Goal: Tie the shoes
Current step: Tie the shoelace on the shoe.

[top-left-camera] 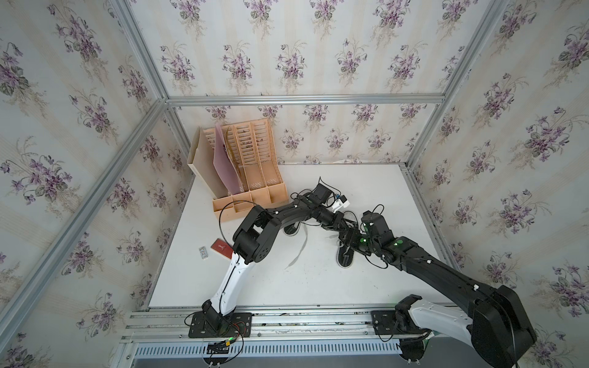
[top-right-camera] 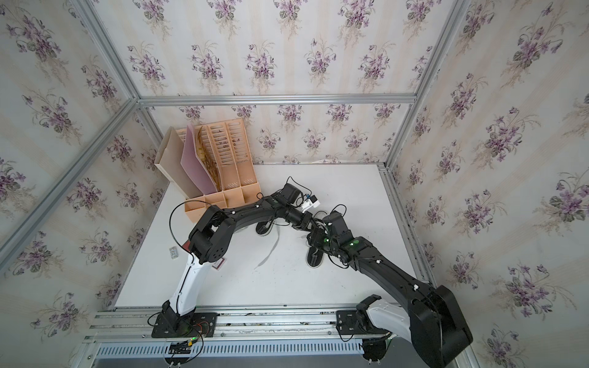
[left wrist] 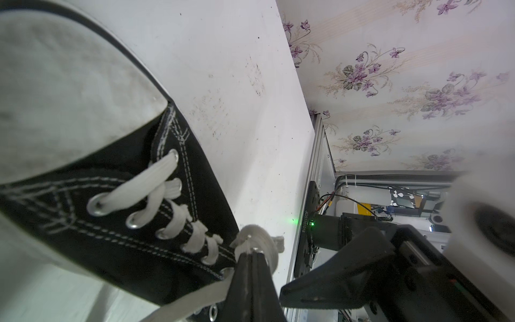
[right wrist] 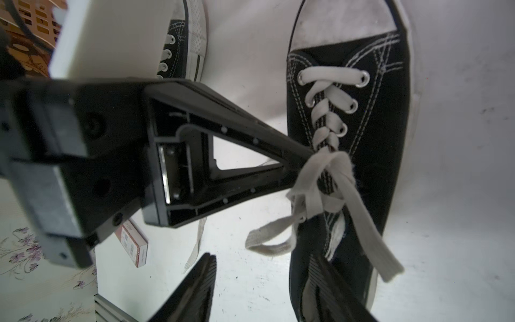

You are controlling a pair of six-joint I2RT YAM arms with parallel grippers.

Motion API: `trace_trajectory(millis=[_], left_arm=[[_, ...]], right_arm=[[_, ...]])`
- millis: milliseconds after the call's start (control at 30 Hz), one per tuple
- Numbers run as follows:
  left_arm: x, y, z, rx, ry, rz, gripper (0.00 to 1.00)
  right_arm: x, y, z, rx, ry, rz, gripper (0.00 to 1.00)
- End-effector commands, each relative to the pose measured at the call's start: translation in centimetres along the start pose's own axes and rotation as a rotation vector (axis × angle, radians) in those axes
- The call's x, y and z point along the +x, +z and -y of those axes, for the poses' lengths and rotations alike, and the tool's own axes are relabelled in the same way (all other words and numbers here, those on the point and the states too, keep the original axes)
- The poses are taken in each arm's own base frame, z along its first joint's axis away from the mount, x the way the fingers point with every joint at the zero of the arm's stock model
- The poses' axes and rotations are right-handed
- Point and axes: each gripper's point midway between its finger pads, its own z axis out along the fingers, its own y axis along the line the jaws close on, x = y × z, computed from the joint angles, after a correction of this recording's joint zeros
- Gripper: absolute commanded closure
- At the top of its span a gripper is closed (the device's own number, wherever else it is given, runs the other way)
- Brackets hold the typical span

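Left claw (right wrist: 303,164) pinches shut on the sneaker's (right wrist: 370,133) lace knot (right wrist: 327,167); right claw (right wrist: 264,270), half-open and empty, faces the loose loop (right wrist: 267,246) heelward of it.

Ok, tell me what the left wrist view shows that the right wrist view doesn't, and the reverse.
Left wrist only: a black motor with a green light at the table edge, and clutter beyond it. Right wrist only: the second shoe, a red box and a corner of the peach rack. Both: the nearer shoe with its white toe cap, and the left gripper shut on its bunched lace.
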Motion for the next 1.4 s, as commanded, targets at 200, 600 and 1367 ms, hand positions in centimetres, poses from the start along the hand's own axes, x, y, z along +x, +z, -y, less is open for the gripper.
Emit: trace_trajectory(millis=[200, 600, 1367], left_arm=[[-0.4, 0.2, 0.7, 0.049, 0.032, -0.012, 1.00], [-0.7, 0.4, 0.6, 0.048, 0.037, -0.010, 1.00], [-1.1, -2.3, -1.7, -0.081, 0.007, 0.080, 1.00]], right_arm=[[0.2, 1.4, 0.1, 0.087, -0.034, -0.003, 0.42], [0.2, 2.2, 0.8, 0.167, -0.051, -0.024, 0.58], [-3.5, -1.6, 5.0, 0.304, -0.044, 0.045, 1.00]])
